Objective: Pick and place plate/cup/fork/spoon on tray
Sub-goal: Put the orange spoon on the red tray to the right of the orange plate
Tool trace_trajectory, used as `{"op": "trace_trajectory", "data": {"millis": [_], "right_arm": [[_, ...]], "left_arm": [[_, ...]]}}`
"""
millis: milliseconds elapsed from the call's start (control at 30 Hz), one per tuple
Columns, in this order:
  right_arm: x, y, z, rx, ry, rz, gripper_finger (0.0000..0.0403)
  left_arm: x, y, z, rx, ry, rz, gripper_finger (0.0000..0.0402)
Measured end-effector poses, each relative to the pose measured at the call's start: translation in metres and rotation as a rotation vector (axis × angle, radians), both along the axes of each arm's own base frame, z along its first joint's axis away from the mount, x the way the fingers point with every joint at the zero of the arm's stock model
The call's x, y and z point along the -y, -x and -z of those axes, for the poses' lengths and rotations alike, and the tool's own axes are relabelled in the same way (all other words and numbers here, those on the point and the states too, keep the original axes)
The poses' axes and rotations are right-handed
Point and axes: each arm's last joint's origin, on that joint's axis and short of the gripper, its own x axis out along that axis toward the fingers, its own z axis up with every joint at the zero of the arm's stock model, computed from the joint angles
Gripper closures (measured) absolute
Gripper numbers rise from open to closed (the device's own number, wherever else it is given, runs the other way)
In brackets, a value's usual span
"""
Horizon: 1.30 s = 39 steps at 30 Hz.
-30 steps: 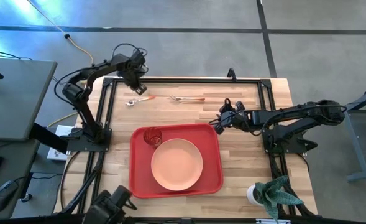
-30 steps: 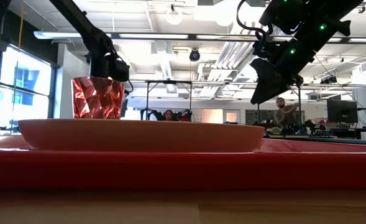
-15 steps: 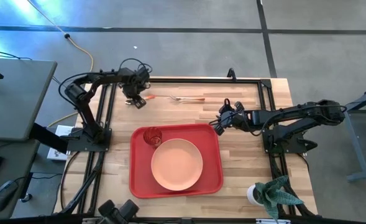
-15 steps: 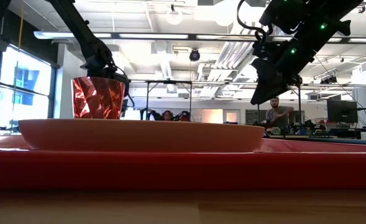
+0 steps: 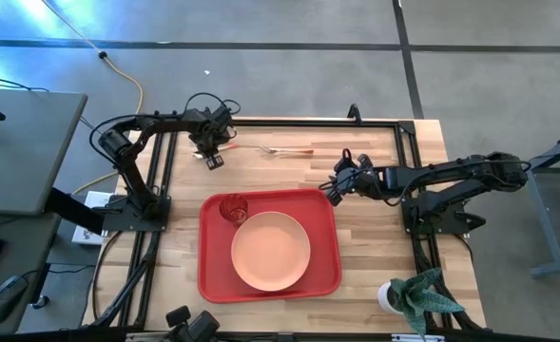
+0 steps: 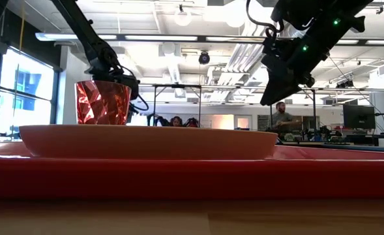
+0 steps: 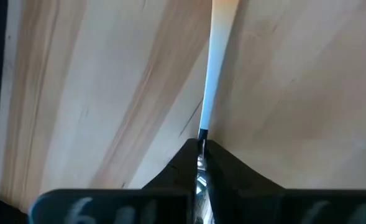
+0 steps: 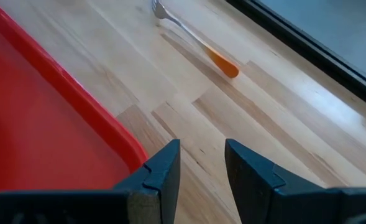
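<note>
The spoon [image 7: 215, 74] lies at the table's far left, its orange handle [image 5: 225, 148] pointing toward the fork [image 5: 284, 150] to its right. My left gripper [image 5: 209, 155] is down over the spoon and shut on it. The red tray [image 5: 210, 275] holds the pink plate [image 5: 270, 250] and the orange-red cup [image 5: 233, 208], which stands upright at the tray's far left corner. My right gripper [image 5: 335, 187] is open and empty, just off the tray's far right corner [image 8: 130, 146]. In the low view the cup [image 6: 102, 102] stands behind the plate [image 6: 146, 140]. My left gripper pinches the spoon between its two fingertips [image 7: 186, 158], at the silver metal neck [image 7: 200, 168] just below the handle. The fingers point almost straight down. The handle runs on past the fingertips over the wood; whether it is lifted, I cannot tell.
The fork [image 8: 195, 40] lies on bare wood at the far edge, tines toward the spoon. A black frame rail [image 5: 289, 121] runs along the table's far edge. A potted plant [image 5: 415, 296] stands at the near right corner. People show in the room behind [image 6: 283, 117].
My left gripper has come down from above the table's far left edge and moved a little toward the near edge, onto the spoon. The spoon's bowl, which showed a second ago, still shows just left of the gripper's fingertips.
</note>
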Motion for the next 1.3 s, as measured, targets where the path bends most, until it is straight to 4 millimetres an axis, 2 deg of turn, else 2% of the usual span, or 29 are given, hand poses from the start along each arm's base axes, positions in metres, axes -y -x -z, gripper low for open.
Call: {"op": "trace_trajectory", "data": {"millis": [167,300,467,633,833,1133,1300], "right_arm": [[-0.001,0.0,0.0,0.011,-0.029,-0.002,0.0286],[-0.001,-0.001,0.0,0.019,-0.032,-0.004,0.0286],[0.0,-0.006,-0.005,0.109,-0.044,0.014,0.0286],[0.0,-0.012,-0.012,0.207,-0.038,0.009,0.0286],[0.0,-0.014,-0.013,0.237,-0.042,0.013,0.0286],[-0.001,-0.018,-0.017,0.279,-0.06,-0.057,0.0286],[0.003,-0.02,-0.021,0.296,-0.017,-0.065,0.0286]], "left_arm": [[0.001,-0.001,0.0,-0.009,-0.008,0.029,0.0395],[0.006,-0.007,-0.008,-0.027,-0.061,0.076,0.0397],[0.019,-0.031,-0.046,0.084,-0.187,0.167,0.0399],[0.053,-0.059,-0.084,0.183,-0.398,0.439,0.04],[0.104,-0.095,-0.105,0.165,-0.661,0.744,0.04],[0.185,-0.135,-0.102,0.133,-0.836,1.266,0.04],[0.214,-0.147,-0.095,0.058,-0.927,1.446,0.0399]]}}
